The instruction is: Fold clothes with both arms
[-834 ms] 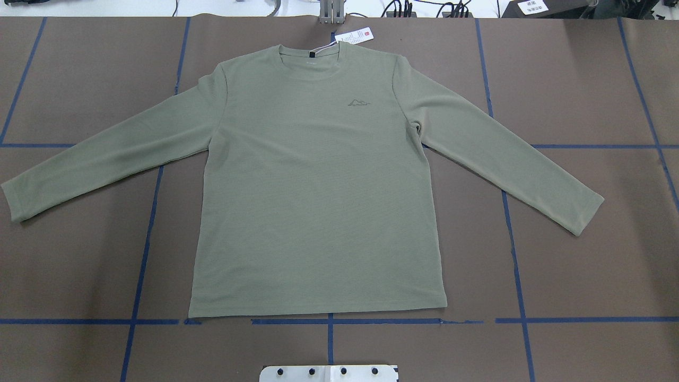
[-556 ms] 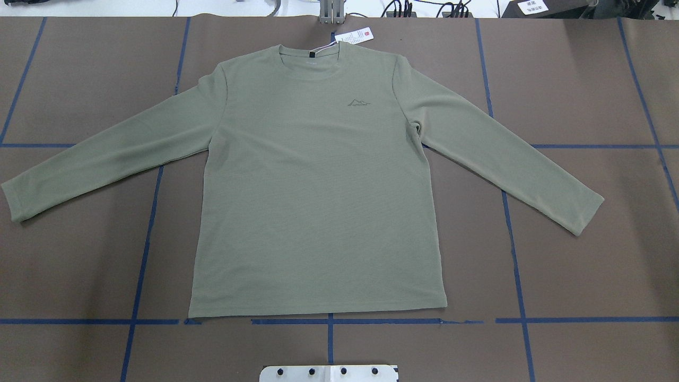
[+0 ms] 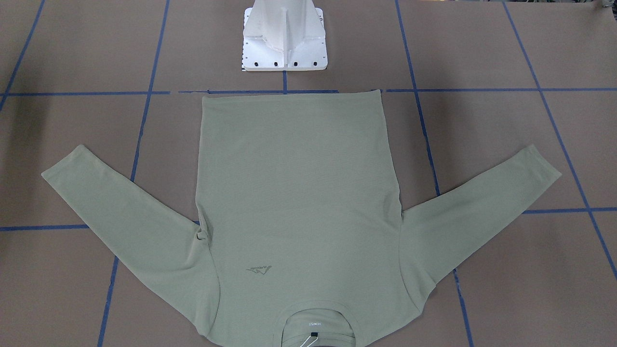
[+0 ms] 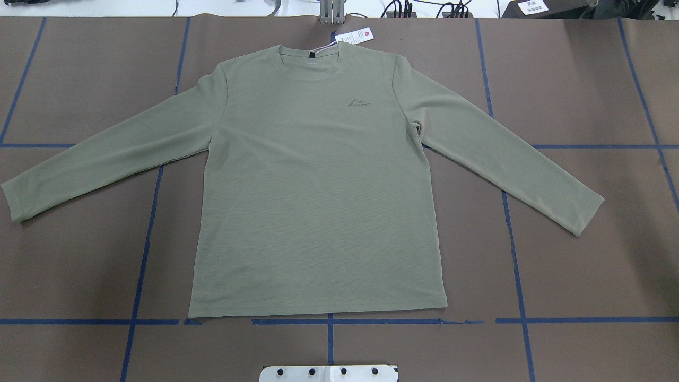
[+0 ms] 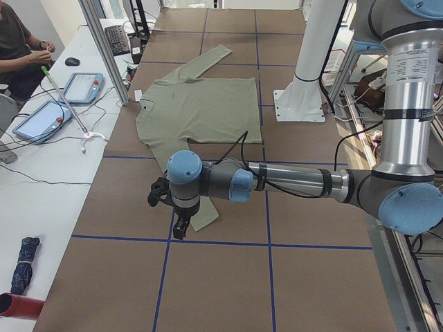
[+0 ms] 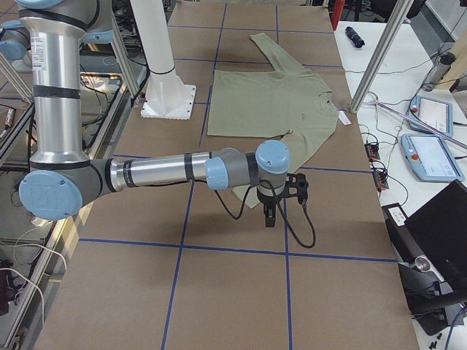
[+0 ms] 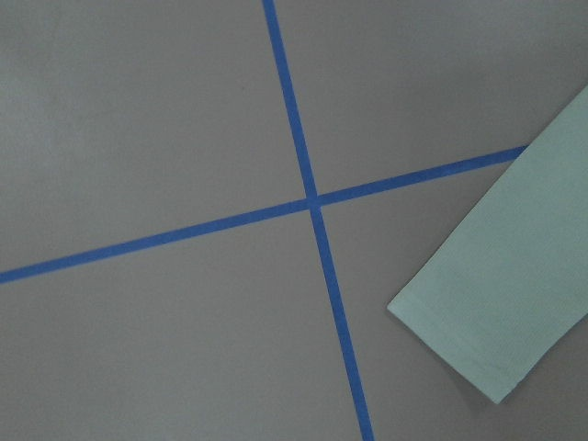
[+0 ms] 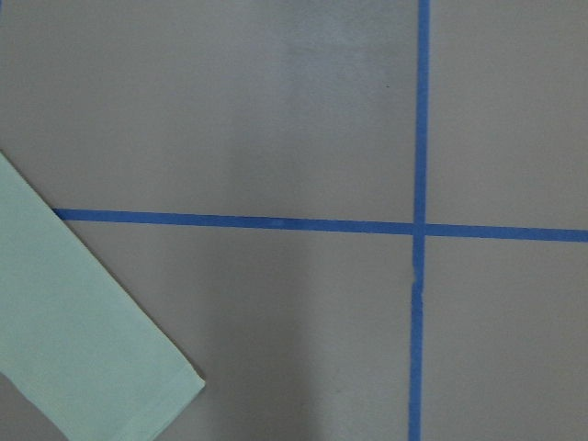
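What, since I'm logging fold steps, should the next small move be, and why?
Probably shift each tool over its nearest cuff and descend: the shirt lies flat, unfolded; the left tool and right tool hover near the left cuff and right cuff, off-centre in wrist views.

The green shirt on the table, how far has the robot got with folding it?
Nothing is folded yet. The shirt lies flat, front up, both sleeves spread out. In hand: the left gripper hangs near the left cuff and the right gripper near the right cuff, neither touching cloth that I can see. Whether they are open, I cannot tell. Left: every fold.
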`<state>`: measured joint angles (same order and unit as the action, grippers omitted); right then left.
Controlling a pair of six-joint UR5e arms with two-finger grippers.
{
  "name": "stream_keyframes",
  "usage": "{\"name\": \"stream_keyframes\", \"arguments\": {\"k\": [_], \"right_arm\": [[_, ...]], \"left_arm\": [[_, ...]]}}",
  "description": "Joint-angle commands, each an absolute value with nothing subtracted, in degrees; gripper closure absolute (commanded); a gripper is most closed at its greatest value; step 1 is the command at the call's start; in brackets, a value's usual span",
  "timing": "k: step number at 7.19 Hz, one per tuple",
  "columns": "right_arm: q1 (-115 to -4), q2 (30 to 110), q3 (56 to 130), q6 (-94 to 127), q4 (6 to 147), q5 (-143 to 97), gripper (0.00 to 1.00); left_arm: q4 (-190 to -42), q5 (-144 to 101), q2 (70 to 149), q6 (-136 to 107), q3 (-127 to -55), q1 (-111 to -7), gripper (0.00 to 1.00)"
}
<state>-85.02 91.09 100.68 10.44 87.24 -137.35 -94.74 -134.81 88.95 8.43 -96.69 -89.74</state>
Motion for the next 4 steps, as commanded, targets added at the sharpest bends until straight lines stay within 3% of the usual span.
{"name": "stream_keyframes", "arguments": {"k": [1,3,4], "right_arm": [[-77.13,91.75,102.82,21.28,83.27,-137.9,0.0],[-66.77,99.21,101.52,41.36,55.85,-129.68,0.0],[-61.66,99.66,100.47,48.36,49.63,-127.81,0.0]], "left_arm": [[-99.11,-137.11,89.13,8.61,-96.68,-89.47,0.0],[-99.84,-138.59,89.29,8.09,-96.59,-89.39,0.0],[-101.06,-138.78,90.43,8.43,-96.42,-89.38,0.0]]}}
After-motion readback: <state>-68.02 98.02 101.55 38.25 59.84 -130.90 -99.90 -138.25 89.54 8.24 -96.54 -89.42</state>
